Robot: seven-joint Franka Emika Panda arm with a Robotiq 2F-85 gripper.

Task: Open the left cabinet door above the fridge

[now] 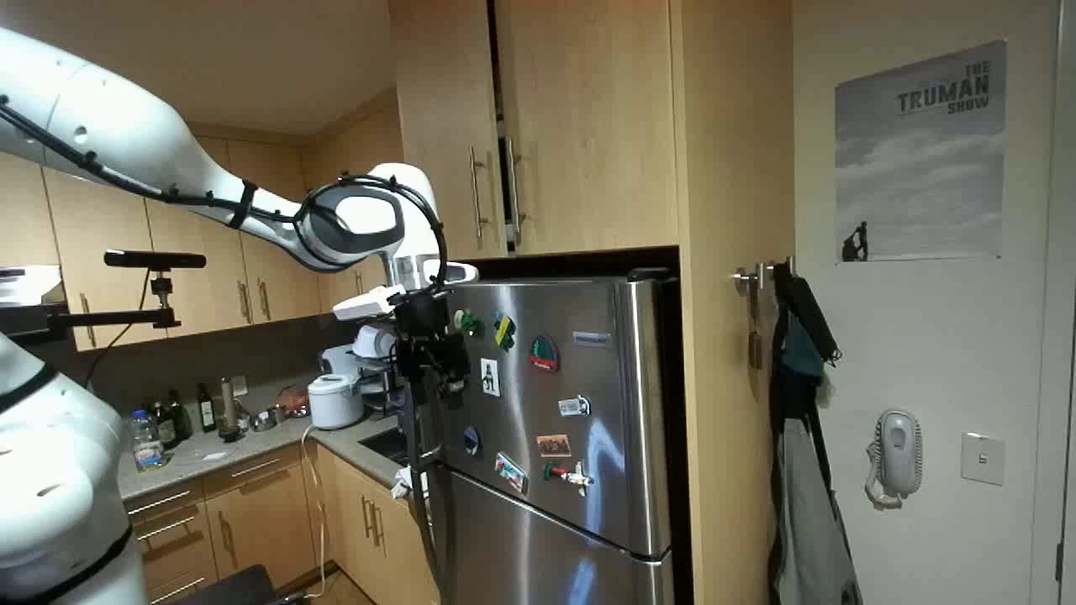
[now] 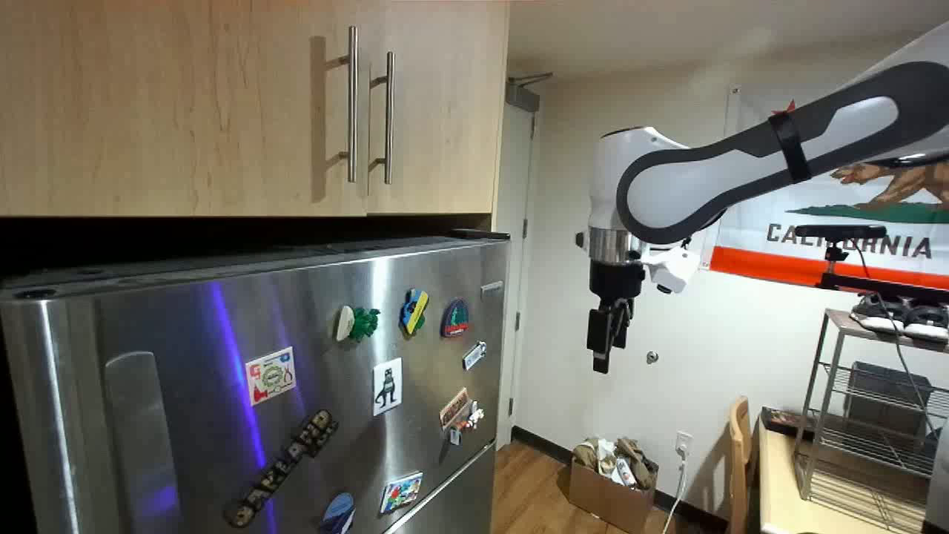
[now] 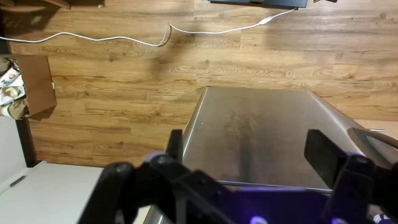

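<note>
Grey paper poster [image 1: 920, 168]: we read "THE TRUMAN SHOW" in dark capitals.
White bear-printed flag [image 2: 756, 222]: we read "CALIFORNIA", partly hidden behind a slim black camera [image 2: 841, 231].
Dark slanted letter magnet [image 2: 282, 471]: we made out "AKLAND" after a rounder first piece.
Tall stainless-steel fridge [image 1: 525, 403]: we saw other colourful magnets [image 2: 414, 311] on its front, their print mostly too small.
Flat light-wood left cabinet door [image 1: 441, 92]: we found it above the fridge, with a slim vertical metal bar handle [image 1: 477, 192] and a dark gap beside its edge.
Brown wood-grain plank floor [image 3: 118, 118]: we saw a thin white cord [image 3: 199, 32] and a stuffed brown cardboard box [image 3: 40, 85] on it.
White robot arm with grey panels [image 1: 143, 134]: we saw its wrist bent straight down.
Black two-finger gripper [image 3: 246, 145]: we saw its jaws wide apart, the fridge's steel showing between them; it hung lower than the door in both exterior views.
</note>
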